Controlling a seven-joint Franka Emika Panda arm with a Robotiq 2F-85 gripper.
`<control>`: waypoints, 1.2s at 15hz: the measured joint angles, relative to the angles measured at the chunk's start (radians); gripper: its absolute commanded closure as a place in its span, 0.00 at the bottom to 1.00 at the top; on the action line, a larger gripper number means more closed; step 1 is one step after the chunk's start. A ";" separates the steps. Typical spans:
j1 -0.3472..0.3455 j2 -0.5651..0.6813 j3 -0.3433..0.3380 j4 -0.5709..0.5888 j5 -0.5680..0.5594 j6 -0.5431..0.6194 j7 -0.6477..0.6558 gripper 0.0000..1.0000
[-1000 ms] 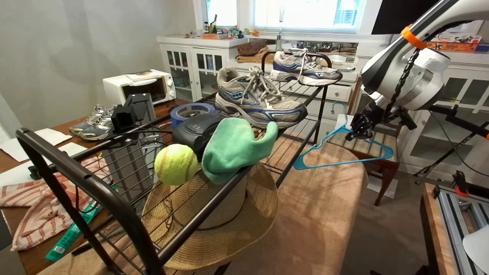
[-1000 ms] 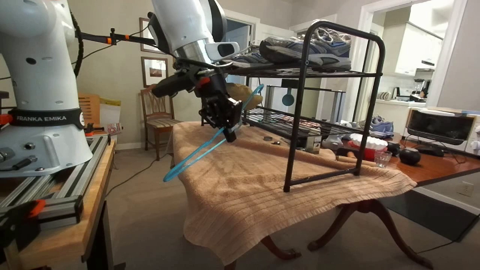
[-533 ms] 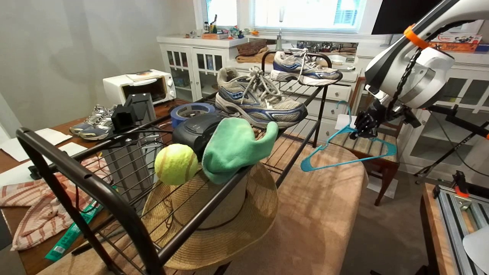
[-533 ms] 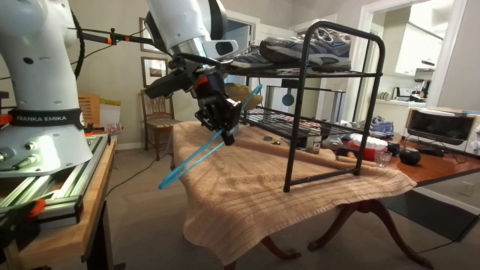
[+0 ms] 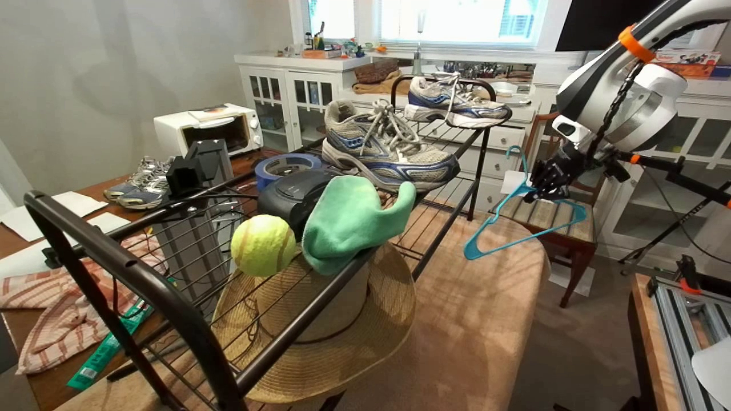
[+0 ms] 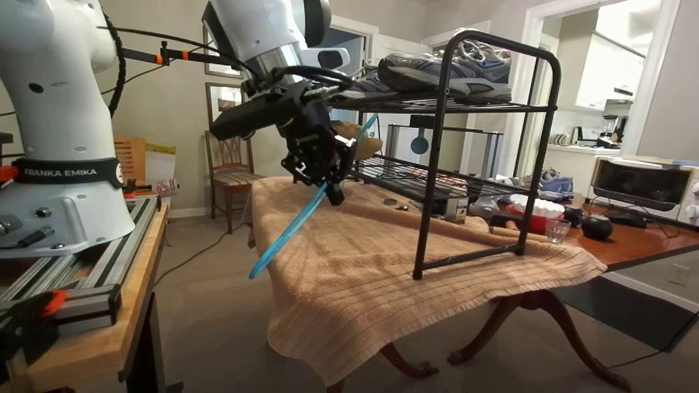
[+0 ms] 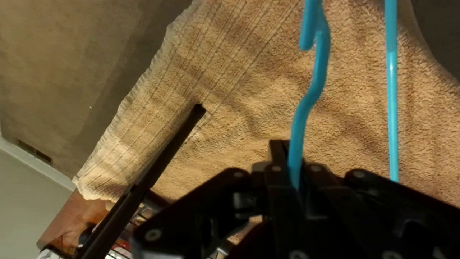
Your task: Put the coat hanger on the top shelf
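The hanger (image 7: 318, 77) is hanging slanted over the tan towel (image 6: 349, 262) — my fingers (image 7: 278, 176) are pinching it by one side. I am holding it beside the rack (image 6: 430, 191), apart from the top shelf (image 5: 305, 319) — two shoes (image 5: 391, 154) and a yellow ball (image 5: 263, 245) are sitting there.

In an exterior view, the black band (image 6: 68, 167) around the arm (image 6: 68, 103) reads "FRANKA EMIKA" in pale capitals on one line, left of the claw (image 6: 334, 186) and well apart from it.
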 measured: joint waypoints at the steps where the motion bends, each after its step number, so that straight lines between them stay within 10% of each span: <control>1: -0.013 -0.014 0.000 0.002 -0.013 -0.008 -0.023 0.99; 10: -0.203 -0.207 0.051 0.002 -0.250 -0.230 -0.171 0.99; 18: -0.420 -0.515 0.145 0.002 -0.425 -0.693 -0.096 0.99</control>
